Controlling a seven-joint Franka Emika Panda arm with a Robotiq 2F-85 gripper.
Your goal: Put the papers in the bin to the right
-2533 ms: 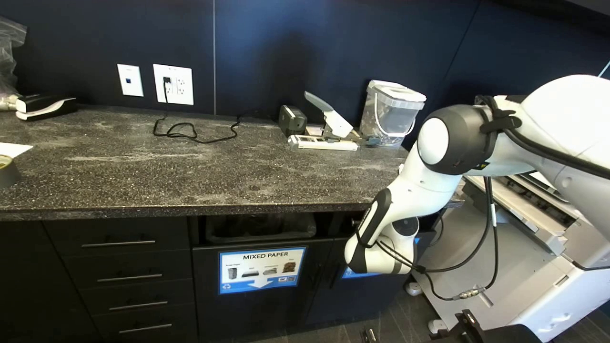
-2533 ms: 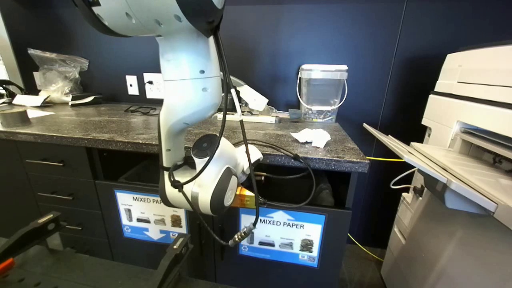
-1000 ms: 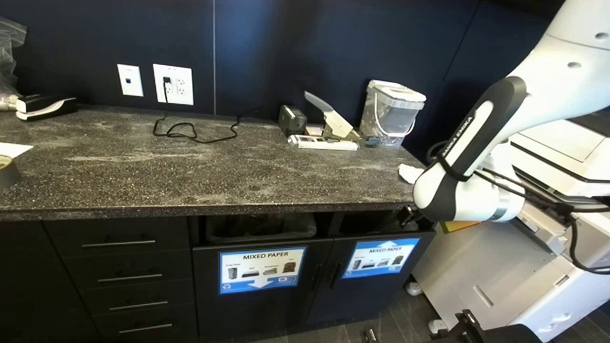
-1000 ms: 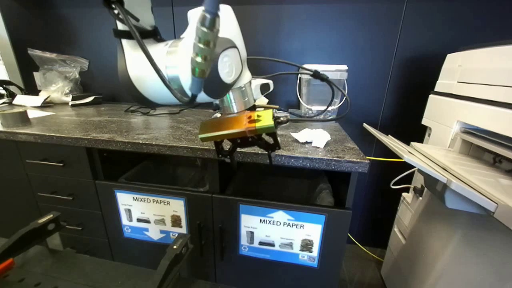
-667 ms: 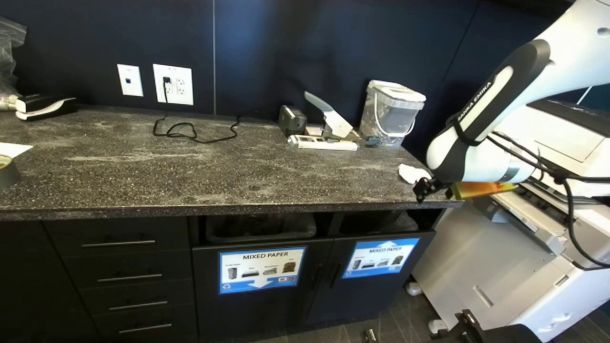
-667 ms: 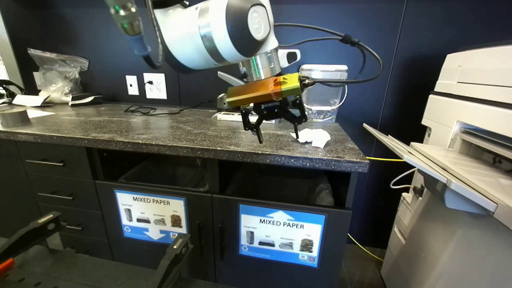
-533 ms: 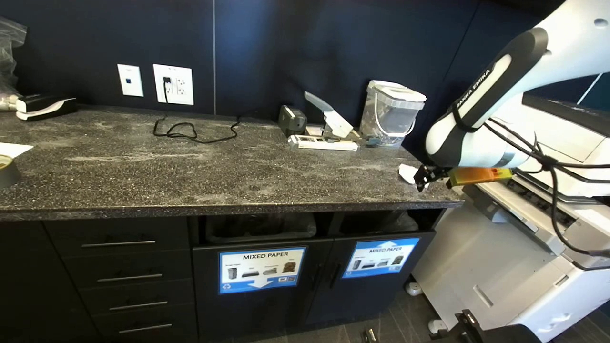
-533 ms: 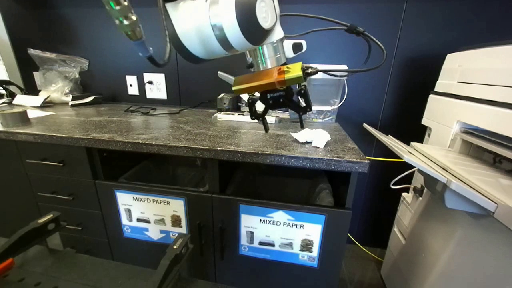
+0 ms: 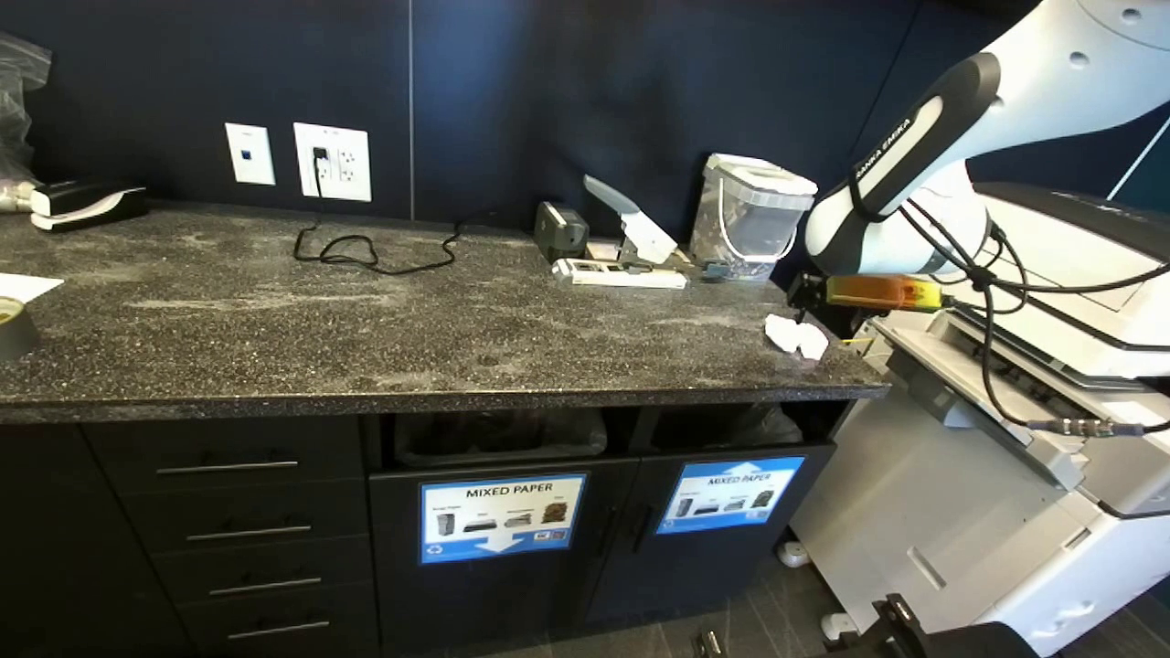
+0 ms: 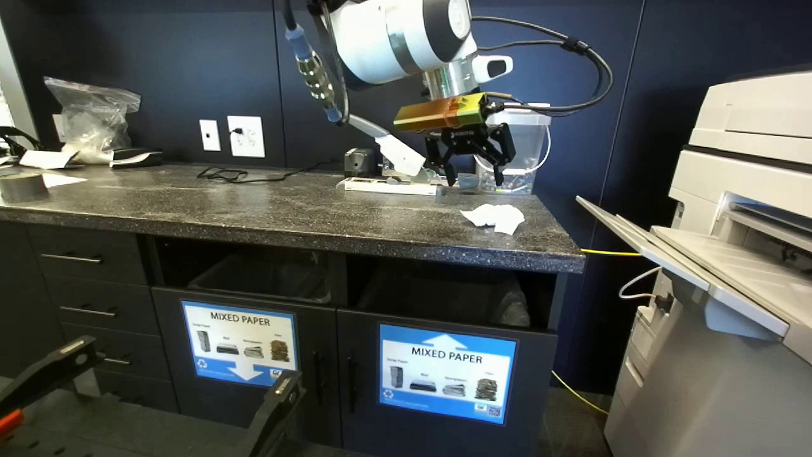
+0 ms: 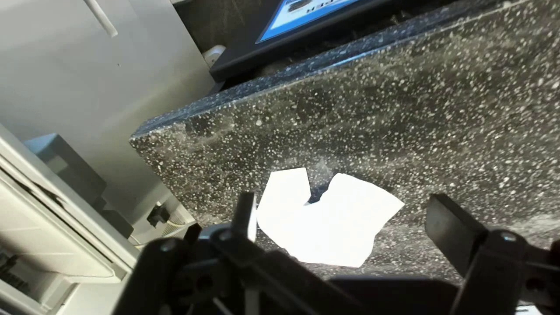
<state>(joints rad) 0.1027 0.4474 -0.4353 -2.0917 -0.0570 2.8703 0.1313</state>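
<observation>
A crumpled white paper (image 10: pixel 495 217) lies on the dark speckled counter near its right end. It also shows in an exterior view (image 9: pixel 795 337) and in the wrist view (image 11: pixel 323 232). My gripper (image 10: pixel 474 181) is open and empty above the counter, higher than the paper. In the wrist view the paper appears between the open fingers (image 11: pixel 343 205), closer to the left finger. The right-hand bin (image 10: pixel 515 309) stands in the cabinet opening below the counter, above a MIXED PAPER sign; its inside is dark.
A clear lidded bucket (image 10: pixel 512 146) and a large stapler (image 10: pixel 401 157) stand at the back, close to the gripper. Another bin (image 10: pixel 266 279) sits in the left opening. A printer (image 10: pixel 729 190) stands right of the counter. The counter's front edge (image 10: pixel 444 254) overhangs both bins.
The arm has risen from low in front of the cabinet to above the counter, then moved back toward the wall and to the right. The paper has not moved.
</observation>
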